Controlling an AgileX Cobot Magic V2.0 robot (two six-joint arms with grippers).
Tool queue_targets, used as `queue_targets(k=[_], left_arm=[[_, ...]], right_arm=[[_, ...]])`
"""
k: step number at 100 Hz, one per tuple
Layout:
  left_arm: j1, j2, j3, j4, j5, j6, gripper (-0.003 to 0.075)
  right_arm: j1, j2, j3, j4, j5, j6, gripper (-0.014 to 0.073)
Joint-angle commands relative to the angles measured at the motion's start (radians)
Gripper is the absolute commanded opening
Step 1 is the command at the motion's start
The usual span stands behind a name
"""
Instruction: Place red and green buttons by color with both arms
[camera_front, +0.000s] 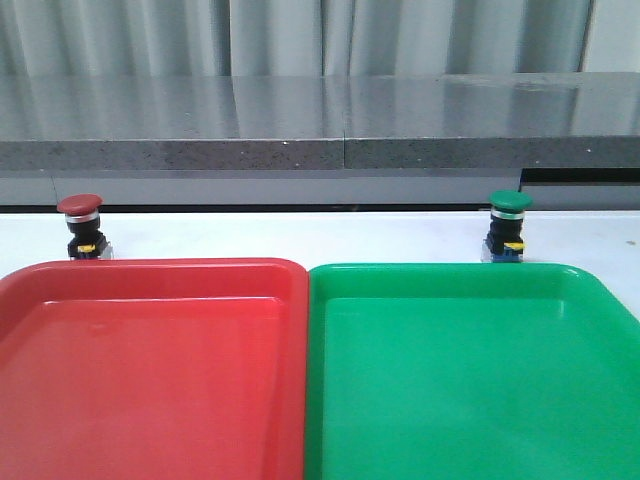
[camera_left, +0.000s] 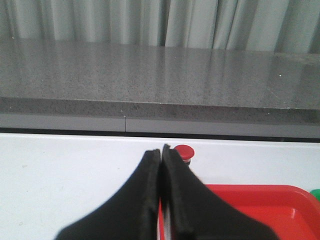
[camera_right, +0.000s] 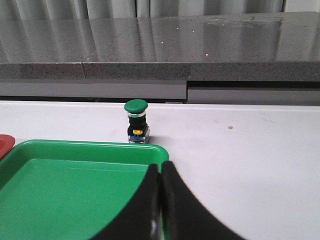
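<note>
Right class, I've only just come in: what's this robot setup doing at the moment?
Nothing is being handled yet. The red button stands upright on the white table just behind the red tray, and the green button stands behind the green tray. Both trays hold nothing. The left pincer and right pincer are shut, holding nothing, each short of its button. The sorting has not begun.
</note>
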Motion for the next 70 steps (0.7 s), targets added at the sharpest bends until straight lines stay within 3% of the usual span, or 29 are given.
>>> queue_targets(k=[1, 38, 70], left_arm=[[0.002, 0.098, -0.118, -0.031, 0.012, -0.005, -0.0019], [0.002, 0.415, -0.431, -0.045, 0.387, -0.005, -0.0019], [0.002, 0.511, -0.447, -0.045, 0.421, -0.005, -0.0019]], right_arm=[[-0.004, -0.018, -0.014, -0.008, -0.086, -0.003, -0.0067], [-0.004, -0.018, -0.014, -0.008, -0.086, -0.003, -0.0067], [-0.004, -0.018, -0.014, -0.008, -0.086, -0.003, -0.0067]])
